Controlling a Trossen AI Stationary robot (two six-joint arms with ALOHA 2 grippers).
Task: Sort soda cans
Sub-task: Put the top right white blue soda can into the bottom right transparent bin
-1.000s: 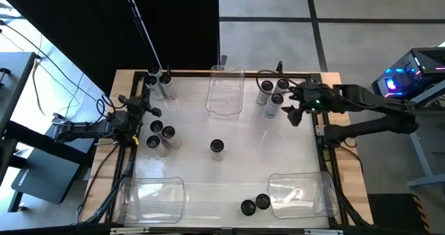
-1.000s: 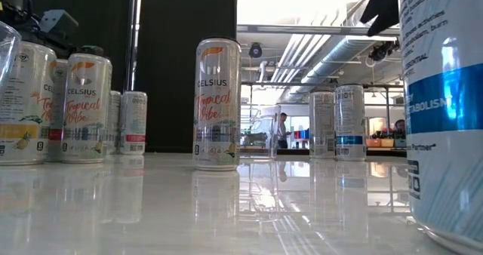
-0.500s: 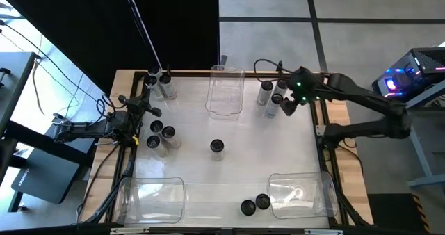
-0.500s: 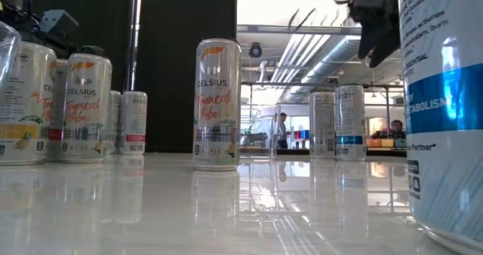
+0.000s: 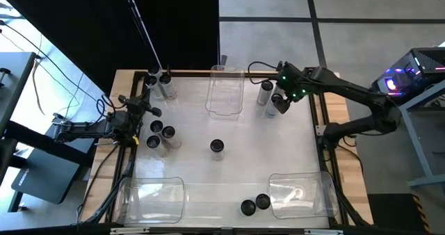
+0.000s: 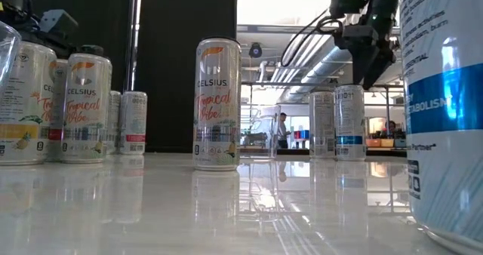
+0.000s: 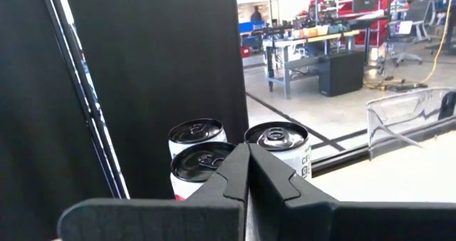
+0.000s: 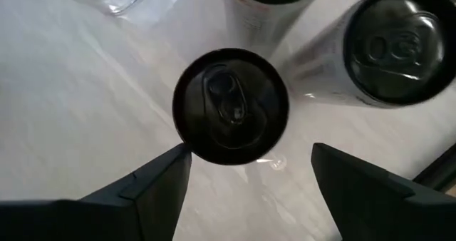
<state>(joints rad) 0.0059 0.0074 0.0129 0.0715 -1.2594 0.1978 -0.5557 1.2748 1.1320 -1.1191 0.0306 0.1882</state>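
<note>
Several soda cans stand upright on the white table. Three of them [image 5: 272, 93] form a group at the far right. My right gripper [image 5: 281, 103] hangs open over this group and points down. In the right wrist view its fingers [image 8: 249, 154] stand apart on either side of one can's dark top [image 8: 230, 105], above it and not touching. In the low view the right gripper [image 6: 370, 47] is above the cans [image 6: 349, 123]. My left gripper [image 5: 149, 107] waits shut and empty at the left edge, facing the far-left cans [image 7: 276, 137].
Clear bins stand at the far middle [image 5: 224, 90], near left [image 5: 151, 197] and near right [image 5: 304, 193]. Other cans: three at the left [image 5: 160, 133], one in the middle [image 5: 217, 147], two near the front [image 5: 255, 204], some at the far left [image 5: 158, 82].
My right gripper has gone toward the table's left edge from beside the far-right cans to over them. It has tipped to point down and has come lower. No can has moved.
</note>
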